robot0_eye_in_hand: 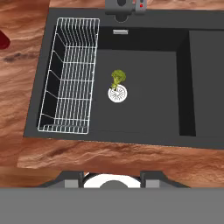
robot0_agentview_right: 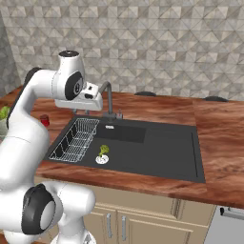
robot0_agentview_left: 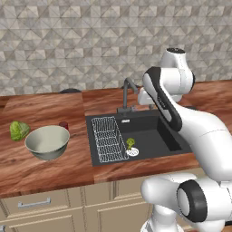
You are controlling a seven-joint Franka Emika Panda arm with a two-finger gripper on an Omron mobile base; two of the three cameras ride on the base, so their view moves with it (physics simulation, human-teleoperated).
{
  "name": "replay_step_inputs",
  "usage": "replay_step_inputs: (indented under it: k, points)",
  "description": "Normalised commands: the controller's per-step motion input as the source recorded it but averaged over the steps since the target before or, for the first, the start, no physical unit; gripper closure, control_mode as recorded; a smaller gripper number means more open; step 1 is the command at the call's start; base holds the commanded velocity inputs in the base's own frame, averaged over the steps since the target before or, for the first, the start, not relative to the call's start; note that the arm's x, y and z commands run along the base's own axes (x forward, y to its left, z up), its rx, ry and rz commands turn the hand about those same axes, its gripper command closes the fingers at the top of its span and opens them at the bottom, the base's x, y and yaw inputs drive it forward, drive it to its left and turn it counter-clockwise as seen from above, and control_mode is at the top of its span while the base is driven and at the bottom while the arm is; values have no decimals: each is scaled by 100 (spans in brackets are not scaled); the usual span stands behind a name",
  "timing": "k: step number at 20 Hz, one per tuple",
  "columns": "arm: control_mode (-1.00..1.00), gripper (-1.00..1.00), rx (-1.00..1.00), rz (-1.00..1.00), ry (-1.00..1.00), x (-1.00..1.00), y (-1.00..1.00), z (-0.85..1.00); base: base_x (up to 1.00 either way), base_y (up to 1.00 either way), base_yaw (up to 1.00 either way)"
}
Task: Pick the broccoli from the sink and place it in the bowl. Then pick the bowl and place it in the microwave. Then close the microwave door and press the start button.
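I see the broccoli (robot0_eye_in_hand: pixel 117 78) on the floor of the sink (robot0_eye_in_hand: pixel 144 116), touching the drain (robot0_eye_in_hand: pixel 117 93) from its 12 o'clock side in the hand view. The rack (robot0_eye_in_hand: pixel 70 74) stands just beside it at 9 o'clock, apart from it. The faucet (robot0_agentview_left: pixel 128 93) sits at the sink's back rim.

I judge the floret light and small, with a crumbly, slightly springy crown and a firmer pale stalk. It could roll or tip if I nudge it, and a hard squeeze could break the crown. I would take it across the stalk just under the crown, or across the crown's narrow width, closing gently.

The gripper (robot0_eye_in_hand: pixel 112 177) hangs high above the sink's near rim, holding nothing; whether its fingers are spread or closed I cannot tell from these views.

For room: the basin floor is bare at 3 and 12 o'clock of the floret, so I have space to come straight down. The rack's wire wall is the nearest obstacle, and the basin walls mean I must lift clear of the rim before swinging away.

The bowl (robot0_agentview_left: pixel 47 142) waits on the counter (robot0_agentview_left: pixel 45 172) in the left base view, at 9 o'clock of the sink, with a leafy ball (robot0_agentview_left: pixel 19 130) and a small red thing (robot0_agentview_left: pixel 64 125) just beside it. Its wide mouth should forgive a loose drop.
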Motion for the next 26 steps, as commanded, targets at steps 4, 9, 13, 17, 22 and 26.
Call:
replay_step_inputs:
  k: [4, 9, 13, 17, 22, 26]
  points:
    - [-100, -100, 0, 0, 0, -21, 2, -1, 0, 0, 0]
    - [-100, -100, -5, 3, 3, -47, 0, -47, 0, 0, 0]
    - [-100, -100, -11, 1, 15, -13, 0, -100, 0, 0, 0]
    - [-100, -100, -9, 0, 15, 20, 0, -100, 0, 0, 0]
    - [-100, -100, 3, 2, 19, 65, -14, -72, 0, 0, 0]
    - [-100, -100, 6, 0, 20, 60, 0, -58, 0, 0, 0]
